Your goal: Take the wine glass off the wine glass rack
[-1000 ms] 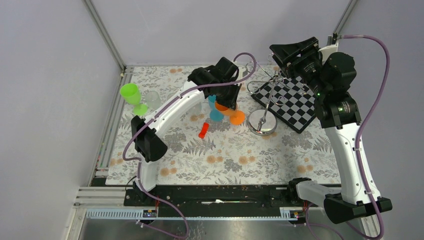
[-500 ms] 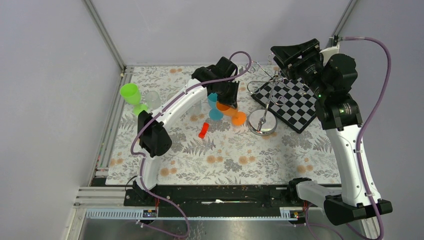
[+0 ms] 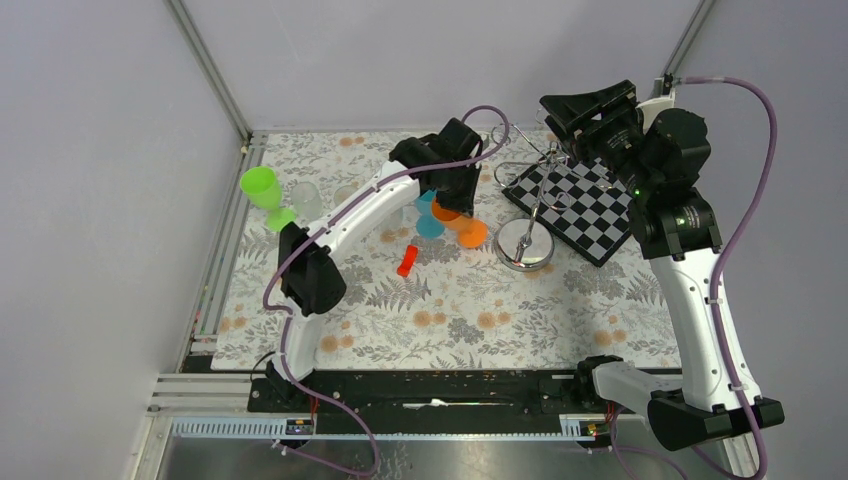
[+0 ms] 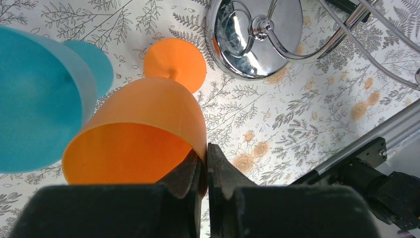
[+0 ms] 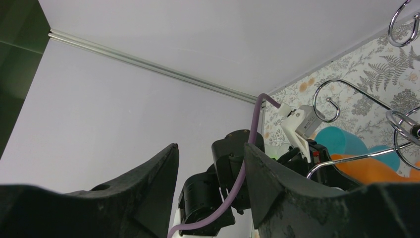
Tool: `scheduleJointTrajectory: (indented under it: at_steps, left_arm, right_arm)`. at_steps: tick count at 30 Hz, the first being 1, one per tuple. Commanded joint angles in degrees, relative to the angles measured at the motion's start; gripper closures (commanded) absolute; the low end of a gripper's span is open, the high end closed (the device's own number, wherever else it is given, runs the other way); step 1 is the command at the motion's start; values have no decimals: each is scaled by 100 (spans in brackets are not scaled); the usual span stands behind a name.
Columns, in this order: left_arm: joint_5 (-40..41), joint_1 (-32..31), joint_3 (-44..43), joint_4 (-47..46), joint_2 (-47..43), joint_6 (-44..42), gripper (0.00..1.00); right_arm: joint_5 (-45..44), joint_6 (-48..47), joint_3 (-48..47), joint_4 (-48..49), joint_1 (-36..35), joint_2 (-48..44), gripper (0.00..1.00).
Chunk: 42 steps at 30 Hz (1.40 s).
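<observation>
The flower-patterned tablecloth point(image 3: 450, 310) carries the silver metal wine glass rack point(image 3: 524, 244), round disc base and looping wire arms, right of centre toward the far side. The orange translucent plastic wine glass point(image 4: 148, 106) is off it, tilted just left of that base, beside a teal plastic wine glass point(image 4: 34, 94). The left gripper point(image 4: 206, 153) pinches the orange rim, jaws almost together. The right gripper point(image 5: 210, 148) gapes empty by the wire arms. Setting-down seems in hand; next, level the foot on the cloth, then let go.

No readable text, no labels, no numbers, no signs
</observation>
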State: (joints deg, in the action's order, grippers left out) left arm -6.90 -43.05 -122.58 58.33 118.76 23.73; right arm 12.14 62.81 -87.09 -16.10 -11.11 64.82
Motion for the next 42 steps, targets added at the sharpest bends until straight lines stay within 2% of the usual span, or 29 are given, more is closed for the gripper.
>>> scheduleJointTrajectory:
  at_steps: [1, 14, 19, 25, 42]
  left_arm:
    - [374, -95, -203, -181, -126, -138, 92]
    - [408, -208, -165, -132, -162, -228, 87]
    - [404, -216, -100, -122, -124, -178, 79]
    - [456, -214, -76, -108, -67, -149, 77]
    - [149, -151, -227, -232, -649, 33, 55]
  right_arm:
    - [104, 30, 13, 122, 37, -101, 42]
    - [133, 48, 13, 121, 39, -82, 42]
    - [139, 48, 22, 116, 39, -93, 42]
    - [148, 41, 48, 122, 46, -131, 42]
    - [206, 39, 56, 108, 83, -219, 42]
